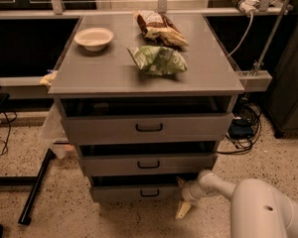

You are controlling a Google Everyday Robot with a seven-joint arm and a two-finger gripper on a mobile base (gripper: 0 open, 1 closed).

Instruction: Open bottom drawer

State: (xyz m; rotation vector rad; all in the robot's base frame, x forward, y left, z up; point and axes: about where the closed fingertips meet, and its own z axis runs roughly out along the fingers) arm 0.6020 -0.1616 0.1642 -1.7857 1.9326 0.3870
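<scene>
The bottom drawer (120, 193) is the lowest and narrowest grey front of the cabinet, with a small black loop handle (149, 193) at its centre. A dark gap shows above its front. My gripper (183, 197) is at the drawer's right end, low near the floor. It is open: one cream finger (181, 182) points up by the drawer's top right corner and the other (182, 210) points down toward the floor. It holds nothing. My white arm (216, 182) reaches in from the lower right.
The middle drawer (149, 163) and top drawer (149, 128) above stick out further. A white bowl (94, 37), a green bag (157, 60) and a brown bag (159, 28) lie on the cabinet top. A black pole (35, 187) leans at the left, and cables (243, 128) lie at the right.
</scene>
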